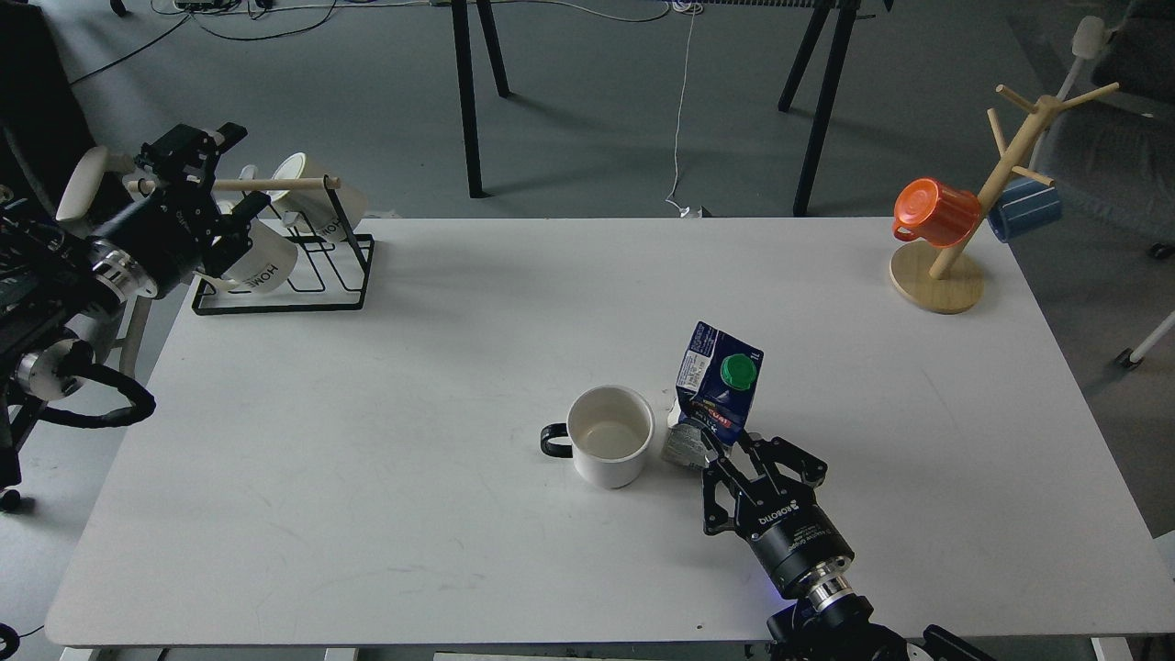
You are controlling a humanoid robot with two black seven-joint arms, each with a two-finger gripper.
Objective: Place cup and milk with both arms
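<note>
We see the plain white cylindrical mug with a small black handle (609,435) upright, empty, at lower centre of the frame; just right of it leans the dark blue-and-white gable-top milk carton (713,390), green cap showing.

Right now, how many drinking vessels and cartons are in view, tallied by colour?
White mug with black handle: 1
Cream "HOME" mugs on the black wire rack: 2, one, another
Orange cup on the wooden mug tree: 1
Blue cup on the same tree: 1
Dark blue and white milk carton: 1
Total: 6
</note>
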